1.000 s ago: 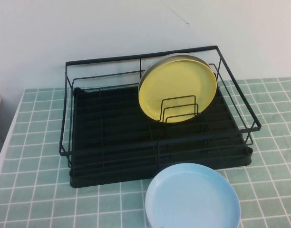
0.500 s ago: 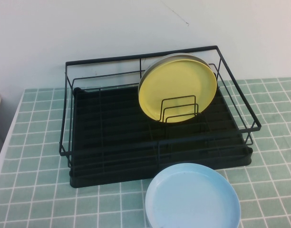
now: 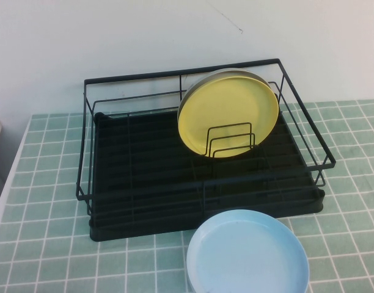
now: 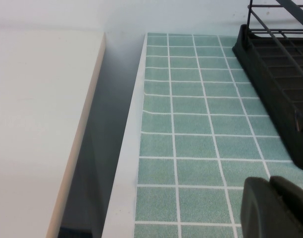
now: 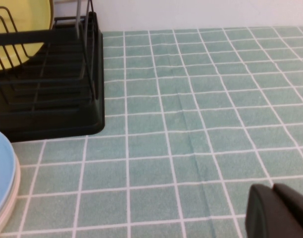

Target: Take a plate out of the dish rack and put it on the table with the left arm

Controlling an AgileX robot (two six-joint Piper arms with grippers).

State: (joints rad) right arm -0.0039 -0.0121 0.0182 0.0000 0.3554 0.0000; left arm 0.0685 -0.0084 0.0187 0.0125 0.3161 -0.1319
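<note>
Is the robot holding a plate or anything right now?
No, nothing. The left tool is shut and empty above the table; the right tool looks shut and empty too. The blue plate lies on the tiles, untouched.

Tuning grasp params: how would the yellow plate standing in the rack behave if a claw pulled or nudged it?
The yellow plate looks rigid and glossy, so probably slippery in a pinch. It stands on edge, leaning in the dish rack behind thin wire dividers, so a sideways nudge could tip or roll it. Lifting straight up seems safest.
</note>
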